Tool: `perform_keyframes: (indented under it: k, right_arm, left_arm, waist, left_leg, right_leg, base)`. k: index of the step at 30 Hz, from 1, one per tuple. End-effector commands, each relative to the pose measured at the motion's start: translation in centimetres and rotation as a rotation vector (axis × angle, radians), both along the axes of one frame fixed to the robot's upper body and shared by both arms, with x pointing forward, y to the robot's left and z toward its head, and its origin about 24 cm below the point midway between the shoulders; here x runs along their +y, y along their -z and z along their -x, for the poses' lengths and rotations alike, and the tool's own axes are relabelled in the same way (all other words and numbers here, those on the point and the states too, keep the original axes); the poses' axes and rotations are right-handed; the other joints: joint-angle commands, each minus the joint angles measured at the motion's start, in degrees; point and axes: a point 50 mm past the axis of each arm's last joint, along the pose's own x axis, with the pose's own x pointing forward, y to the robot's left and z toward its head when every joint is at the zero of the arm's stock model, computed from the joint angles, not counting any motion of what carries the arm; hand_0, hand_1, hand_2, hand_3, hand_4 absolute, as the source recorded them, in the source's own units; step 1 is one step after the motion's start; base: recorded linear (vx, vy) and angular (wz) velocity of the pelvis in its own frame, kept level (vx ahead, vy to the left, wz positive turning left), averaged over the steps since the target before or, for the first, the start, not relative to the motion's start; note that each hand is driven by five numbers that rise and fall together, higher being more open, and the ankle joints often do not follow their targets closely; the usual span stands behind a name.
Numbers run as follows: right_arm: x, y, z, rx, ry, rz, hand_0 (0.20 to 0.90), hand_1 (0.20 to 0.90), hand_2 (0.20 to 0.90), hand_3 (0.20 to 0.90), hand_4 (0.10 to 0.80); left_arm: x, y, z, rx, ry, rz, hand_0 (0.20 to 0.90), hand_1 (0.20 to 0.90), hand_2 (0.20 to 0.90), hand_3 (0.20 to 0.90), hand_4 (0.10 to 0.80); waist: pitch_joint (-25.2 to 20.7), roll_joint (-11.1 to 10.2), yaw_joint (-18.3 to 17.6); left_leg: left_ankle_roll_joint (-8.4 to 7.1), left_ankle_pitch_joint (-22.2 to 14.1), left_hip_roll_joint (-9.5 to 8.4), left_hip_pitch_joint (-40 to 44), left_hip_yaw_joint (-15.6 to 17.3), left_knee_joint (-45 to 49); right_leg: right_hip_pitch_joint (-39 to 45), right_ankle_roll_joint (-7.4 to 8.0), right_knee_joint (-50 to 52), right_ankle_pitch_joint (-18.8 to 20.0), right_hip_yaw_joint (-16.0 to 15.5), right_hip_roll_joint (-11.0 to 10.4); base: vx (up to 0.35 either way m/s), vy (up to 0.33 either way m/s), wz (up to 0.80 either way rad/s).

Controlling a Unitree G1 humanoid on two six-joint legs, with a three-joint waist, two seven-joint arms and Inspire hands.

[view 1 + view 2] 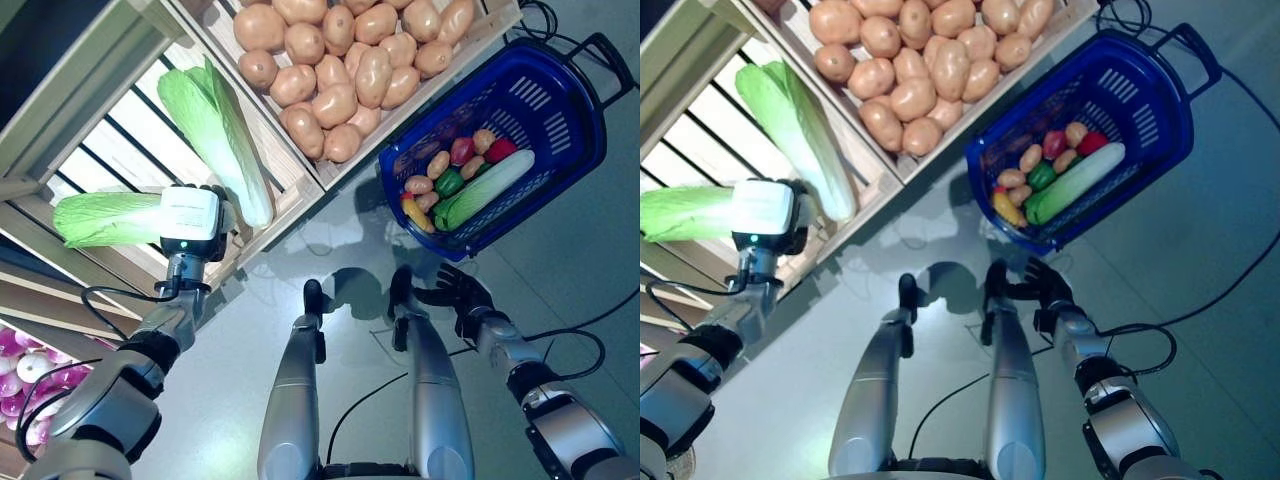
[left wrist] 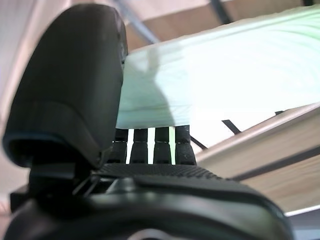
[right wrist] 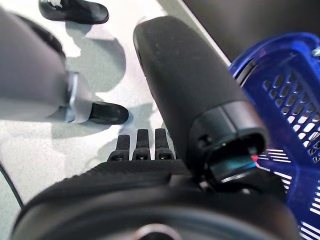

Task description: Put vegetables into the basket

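At the left of the left eye view, the left hand (image 1: 205, 222) reaches into a slatted wooden crate (image 1: 120, 150) and meets a napa cabbage (image 1: 105, 218) that lies across the crate's lower left part, its leafy end pointing to the frame's left edge. The left wrist view shows the thumb (image 2: 75, 85) on one side of the pale green cabbage (image 2: 225, 75) and the fingers (image 2: 150, 145) on the other, so the hand is clamped on it. A second napa cabbage (image 1: 220, 135) lies diagonally in the same crate, running from upper left toward the crate's lower right corner, its lower end just beside the left hand.

Toward the top center, a neighbouring crate (image 1: 480, 40) is heaped with potatoes (image 1: 340, 60).

At the upper right, a blue basket (image 1: 560, 110) with black handles sits on the grey floor (image 1: 560, 270). It already contains several vegetables: a long pale green cabbage (image 1: 490, 188), a red pepper (image 1: 500, 150), a green pepper (image 1: 449, 182), a yellow piece and a few small potatoes.

Lower right of center, the right hand (image 1: 455, 292) hangs over the floor just below the basket, touching nothing; its fingers (image 3: 142, 142) are spread and relaxed, holding nothing.

At the lower left edge, purple and white onions (image 1: 25, 375) show.
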Motion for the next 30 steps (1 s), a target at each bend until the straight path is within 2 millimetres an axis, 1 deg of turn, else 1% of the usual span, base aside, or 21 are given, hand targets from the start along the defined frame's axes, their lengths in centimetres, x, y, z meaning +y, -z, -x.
perform_keyframes:
  k: [1, 3, 4, 7, 8, 11, 13, 14, 15, 17, 18, 19, 20, 22, 23, 24, 25, 27, 30]
  right_arm:
    - [-0.5, -0.6, 0.2, -0.075, 0.031, 0.002, 0.900, 0.900, 0.900, 0.900, 0.800]
    - [-0.4, -0.3, 0.4, -0.072, 0.036, -0.003, 0.900, 0.900, 0.900, 0.900, 0.800]
    - [-0.4, 0.1, 0.7, -0.070, 0.050, -0.026, 0.900, 0.900, 0.900, 0.900, 0.800]
    - [-0.1, 0.6, 1.2, -0.061, 0.065, -0.045, 0.900, 0.900, 0.900, 0.900, 0.800]
    - [0.1, 0.9, 1.5, -0.053, 0.071, -0.050, 0.900, 0.900, 0.900, 0.900, 0.800]
    - [0.2, 1.6, 2.1, -0.046, 0.079, -0.062, 0.900, 0.900, 0.900, 0.900, 0.800]
    - [0.2, 2.2, 2.9, -0.041, 0.098, -0.093, 0.900, 0.900, 0.900, 0.900, 0.800]
    - [0.4, 2.5, 3.4, -0.040, 0.105, -0.115, 0.900, 0.900, 0.900, 0.900, 0.800]
    - [0.5, 2.6, 3.7, -0.046, 0.108, -0.127, 0.900, 0.900, 0.900, 0.900, 0.800]
    - [0.5, 3.0, 4.5, -0.041, 0.113, -0.141, 0.900, 0.900, 0.900, 0.900, 0.800]
    - [0.6, 3.7, 5.7, -0.031, 0.119, -0.159, 0.900, 0.900, 0.900, 0.900, 0.800]
    - [0.6, 4.0, 6.3, -0.026, 0.120, -0.165, 0.900, 0.900, 0.900, 0.900, 0.800]
    - [0.6, 4.1, 6.5, -0.027, 0.121, -0.170, 0.900, 0.900, 0.900, 0.900, 0.800]
    - [0.8, 4.7, 7.8, -0.013, 0.123, -0.179, 0.900, 0.900, 0.900, 0.900, 0.800]
    - [0.8, 4.8, 8.0, -0.011, 0.124, -0.181, 0.900, 0.900, 0.900, 0.900, 0.800]
    - [1.0, 5.0, 8.6, -0.009, 0.126, -0.185, 0.900, 0.900, 0.900, 0.900, 0.800]
    - [1.1, 5.1, 9.1, -0.011, 0.131, -0.198, 0.900, 0.900, 0.900, 0.900, 0.800]
    - [1.5, 5.2, 9.7, -0.016, 0.137, -0.216, 0.900, 0.900, 0.900, 0.900, 0.800]
    - [2.1, 5.0, 10.1, -0.027, 0.143, -0.243, 0.900, 0.900, 0.900, 0.900, 0.800]
  left_arm:
    - [1.6, -3.8, 0.1, -0.250, -0.035, 0.134, 0.300, 0.300, 0.300, 0.300, 0.400]
    - [1.2, -3.7, 0.2, -0.267, -0.012, 0.219, 0.300, 0.300, 0.300, 0.300, 0.400]
    - [0.8, -3.3, 0.3, -0.272, 0.012, 0.326, 0.300, 0.300, 0.300, 0.300, 0.400]
    - [0.0, -2.6, 0.6, -0.253, 0.046, 0.415, 0.300, 0.300, 0.300, 0.300, 0.400]
    - [-0.6, -2.1, 0.7, -0.240, 0.072, 0.484, 0.300, 0.300, 0.300, 0.300, 0.400]
    - [-1.5, -1.6, 1.0, -0.231, 0.134, 0.570, 0.300, 0.300, 0.300, 0.300, 0.400]
    - [-2.6, -1.2, 1.4, -0.208, 0.213, 0.642, 0.300, 0.300, 0.300, 0.300, 0.400]
    - [-3.5, -1.4, 1.9, -0.190, 0.272, 0.710, 0.300, 0.300, 0.300, 0.300, 0.400]
    - [-3.8, -1.4, 2.2, -0.189, 0.312, 0.766, 0.300, 0.300, 0.300, 0.300, 0.400]
    - [-4.6, -1.1, 2.7, -0.176, 0.351, 0.809, 0.300, 0.300, 0.300, 0.300, 0.400]
    - [-5.2, -0.8, 3.7, -0.154, 0.419, 0.946, 0.300, 0.300, 0.300, 0.300, 0.400]
    - [-5.5, -0.6, 4.2, -0.143, 0.454, 0.993, 0.300, 0.300, 0.300, 0.300, 0.400]
    - [-5.7, -0.5, 4.5, -0.145, 0.481, 1.028, 0.300, 0.300, 0.300, 0.300, 0.400]
    - [-5.7, -0.1, 5.7, -0.117, 0.538, 1.179, 0.300, 0.300, 0.300, 0.300, 0.400]
    - [-5.7, 0.0, 5.9, -0.112, 0.544, 1.214, 0.300, 0.300, 0.300, 0.300, 0.400]
    - [-5.4, 0.4, 6.3, -0.102, 0.555, 1.358, 0.300, 0.300, 0.300, 0.300, 0.400]
    - [-5.2, 1.2, 6.9, -0.080, 0.569, 1.464, 0.300, 0.300, 0.300, 0.300, 0.400]
    - [-5.0, 2.1, 7.7, -0.052, 0.576, 1.571, 0.300, 0.300, 0.300, 0.300, 0.400]
    - [-5.0, 3.0, 8.6, -0.042, 0.593, 1.707, 0.300, 0.300, 0.300, 0.300, 0.400]
  waist:
    - [-0.2, -0.1, 1.5]
    - [-0.2, -0.3, 1.8]
    - [-0.2, -0.5, 2.2]
    - [-0.2, -0.7, 2.7]
    - [-0.2, -0.8, 3.0]
    - [-0.2, -0.9, 3.4]
    - [-1.2, -1.0, 3.9]
    - [-2.3, -1.1, 4.1]
    - [-2.8, -1.1, 4.1]
    - [-3.8, -1.2, 4.3]
    - [-5.4, -1.5, 4.6]
    - [-6.2, -1.6, 4.7]
    - [-6.6, -1.6, 4.7]
    - [-9.2, -1.9, 5.0]
    - [-9.5, -1.9, 5.0]
    - [-10.5, -2.0, 5.1]
    - [-11.9, -2.4, 5.3]
    - [-13.3, -2.7, 5.5]
    - [-15.1, -3.1, 5.5]
  left_leg:
    - [0.01, 4.6, -3.27, -1.6, 0.8, -4.2]
    - [0.02, 4.9, -3.44, -0.1, 0.6, -5.4]
    - [0.04, 5.0, -3.52, 1.7, 0.2, -6.5]
    - [0.08, 5.0, -3.69, 4.6, 0.0, -8.0]
    - [0.25, 5.1, -3.75, 6.4, -0.1, -9.1]
    - [0.33, 5.0, -3.65, 9.4, -0.3, -10.6]
    - [0.43, 4.8, -3.53, 11.9, -0.4, -11.7]
    - [0.36, 4.4, -3.33, 13.6, -0.5, -12.4]
    - [0.35, 4.2, -3.33, 14.3, -0.7, -12.6]
    - [0.52, 4.0, -3.45, 15.7, -1.0, -13.0]
    - [0.58, 3.7, -3.32, 18.0, -1.5, -14.0]
    - [0.52, 3.5, -3.15, 19.2, -1.6, -14.5]
    - [0.47, 3.6, -3.07, 19.8, -1.6, -15.0]
    - [0.36, 3.3, -2.99, 22.7, -1.9, -16.2]
    - [0.36, 3.2, -2.99, 23.2, -1.9, -16.4]
    - [0.32, 3.0, -2.95, 24.6, -2.0, -16.8]
    - [0.36, 2.6, -2.84, 26.2, -2.3, -17.0]
    - [0.46, 2.3, -2.76, 27.8, -2.3, -17.1]
    - [0.58, 2.0, -2.49, 29.8, -2.1, -17.5]
  right_leg:
    - [6.6, 3.41, -7.3, 1.3, -1.7, -0.8]
    - [8.3, 3.53, -8.7, 1.6, -2.2, -1.1]
    - [10.3, 3.67, -10.0, 1.7, -2.7, -1.4]
    - [13.5, 3.96, -11.6, 1.8, -3.6, -1.7]
    - [15.3, 4.15, -12.5, 1.9, -4.0, -1.8]
    - [18.6, 4.41, -14.1, 2.1, -4.8, -2.1]
    - [21.4, 4.55, -15.2, 1.9, -5.6, -2.1]
    - [23.3, 4.63, -16.0, 1.7, -5.9, -2.1]
    - [24.2, 4.63, -16.4, 1.7, -6.1, -2.1]
    - [25.8, 4.69, -17.1, 1.7, -6.4, -2.1]
    - [28.8, 4.84, -18.9, 2.0, -7.2, -2.1]
    - [30.3, 4.88, -19.9, 2.1, -7.5, -2.1]
    - [31.0, 4.90, -20.6, 2.5, -7.7, -2.2]
    - [34.3, 5.01, -22.9, 2.9, -8.5, -2.2]
    - [34.9, 5.01, -23.3, 3.0, -8.6, -2.2]
    - [36.4, 5.06, -24.1, 3.2, -8.8, -2.2]
    - [38.2, 5.08, -24.9, 3.3, -9.1, -2.2]
    - [39.9, 5.02, -25.5, 3.6, -9.3, -2.2]
    - [41.9, 5.19, -26.4, 4.1, -9.3, -2.4]
  base:
    - [-0.001, -0.059, 0.07]
    - [0.005, -0.041, 0.06]
    - [0.012, -0.048, -0.03]
    - [0.011, -0.043, -0.04]
    - [0.013, -0.037, 0.08]
    - [0.029, -0.027, 0.07]
    - [0.110, -0.015, 0.03]
    - [0.106, -0.007, 0.08]
    - [0.085, -0.005, 0.14]
    - [0.115, -0.015, 0.14]
    - [0.186, -0.028, 0.07]
    - [0.165, -0.020, 0.07]
    - [0.145, -0.006, 0.08]
    - [0.161, 0.006, 0.13]
    - [0.146, 0.011, 0.11]
    - [0.188, -0.012, 0.05]
    - [0.231, -0.021, 0.08]
    - [0.178, -0.021, 0.08]
    - [0.158, 0.010, 0.09]
